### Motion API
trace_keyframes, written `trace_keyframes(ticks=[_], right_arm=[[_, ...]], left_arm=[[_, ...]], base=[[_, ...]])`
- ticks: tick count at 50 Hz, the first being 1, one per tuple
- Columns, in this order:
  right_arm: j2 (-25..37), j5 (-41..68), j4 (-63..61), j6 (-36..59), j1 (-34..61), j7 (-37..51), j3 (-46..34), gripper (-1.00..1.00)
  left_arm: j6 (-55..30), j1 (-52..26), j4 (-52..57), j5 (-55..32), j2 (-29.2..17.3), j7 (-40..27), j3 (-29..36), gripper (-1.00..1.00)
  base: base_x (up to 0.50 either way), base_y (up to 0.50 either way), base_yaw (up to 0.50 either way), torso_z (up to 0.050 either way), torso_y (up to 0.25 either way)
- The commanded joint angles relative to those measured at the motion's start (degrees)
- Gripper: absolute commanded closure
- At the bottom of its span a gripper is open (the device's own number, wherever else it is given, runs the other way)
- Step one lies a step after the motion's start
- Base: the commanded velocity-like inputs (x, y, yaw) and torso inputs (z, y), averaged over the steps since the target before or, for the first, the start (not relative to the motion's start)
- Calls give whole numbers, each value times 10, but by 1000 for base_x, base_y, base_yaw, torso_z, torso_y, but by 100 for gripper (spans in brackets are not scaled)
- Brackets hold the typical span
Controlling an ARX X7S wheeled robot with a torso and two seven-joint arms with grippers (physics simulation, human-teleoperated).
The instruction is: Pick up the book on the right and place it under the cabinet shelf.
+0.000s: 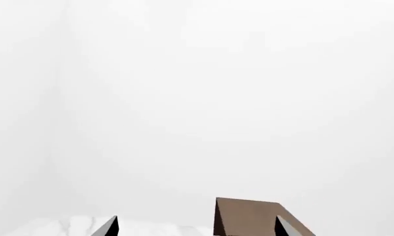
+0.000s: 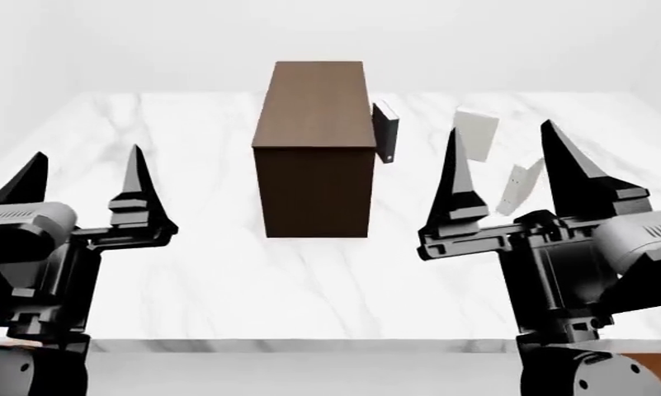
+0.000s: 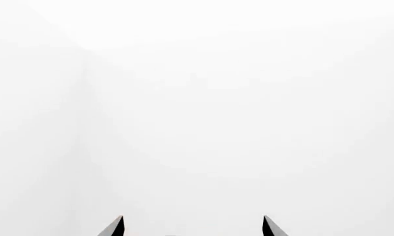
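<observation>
Both end effectors, left [image 2: 82, 177] and right [image 2: 504, 157], are hovering wide open and empty above the table [image 2: 198, 272], the book [image 2: 517, 186] standing just beyond the right one, probably needing an approach squarely over its top edge.

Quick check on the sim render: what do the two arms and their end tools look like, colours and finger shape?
Both match. The left tool and right tool are matte black, each with two long tapered fingers ending in sharp points on a blocky black base. Behind each sits a black rounded housing with fine ribbing, over black jointed links. An orange-brown patch shows at the bottom corners. No cables or markings visible. Of the tools, the wrist views show only dark fingertips.
</observation>
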Motion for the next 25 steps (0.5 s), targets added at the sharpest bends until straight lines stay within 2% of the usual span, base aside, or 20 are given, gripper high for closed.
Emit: trace_keyframes(ticks=[1,10,25], right_arm=[[12,15,-27,5,1,0,3,-100],[20,14,-29,2,1,2,-7,-100],[31,21,-34,6,0,8,-18,-100]], left_arm=[[-23,-2,39,-6,-18,-10,0,-100],[-29,-6,49,-4,-22,-22,-2,-100],[-39,-15,58,-35,-17,-38,-30,-100]], base=[[352,-465,0,0,0],[413,-387,0,0,0],[485,-259,0,0,0]])
